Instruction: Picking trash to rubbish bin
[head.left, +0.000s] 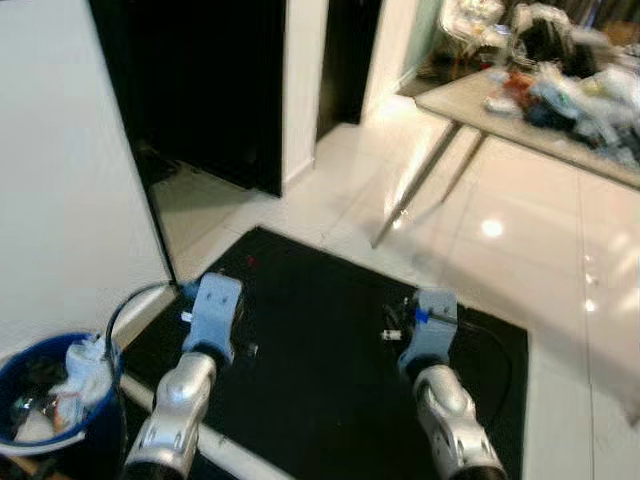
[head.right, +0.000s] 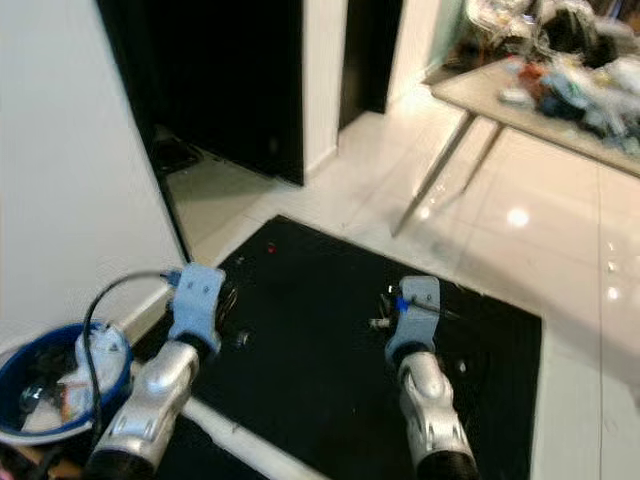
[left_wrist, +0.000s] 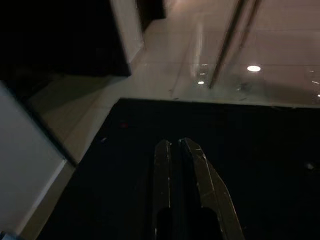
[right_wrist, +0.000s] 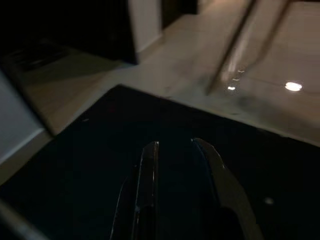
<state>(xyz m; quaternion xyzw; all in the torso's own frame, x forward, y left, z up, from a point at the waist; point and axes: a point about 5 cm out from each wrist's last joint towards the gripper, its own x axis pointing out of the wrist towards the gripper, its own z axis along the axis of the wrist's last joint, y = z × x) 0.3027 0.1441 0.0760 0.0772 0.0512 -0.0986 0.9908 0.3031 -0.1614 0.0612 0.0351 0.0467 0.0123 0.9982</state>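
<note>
Head views: both arms reach forward over a black mat (head.left: 330, 370). The blue rubbish bin (head.left: 25, 365), already holding trash, stands at the robot's left beside the wall; a cluttered table (head.right: 480, 95) stands ahead-right.
Left wrist view: left gripper (left_wrist: 175, 150), fingers nearly touching, holding nothing.
Right wrist view: right gripper (right_wrist: 175, 150), fingers slightly apart, holding nothing.
Judgement: approach the table squarely, opening 1 gripper before reaching.
</note>
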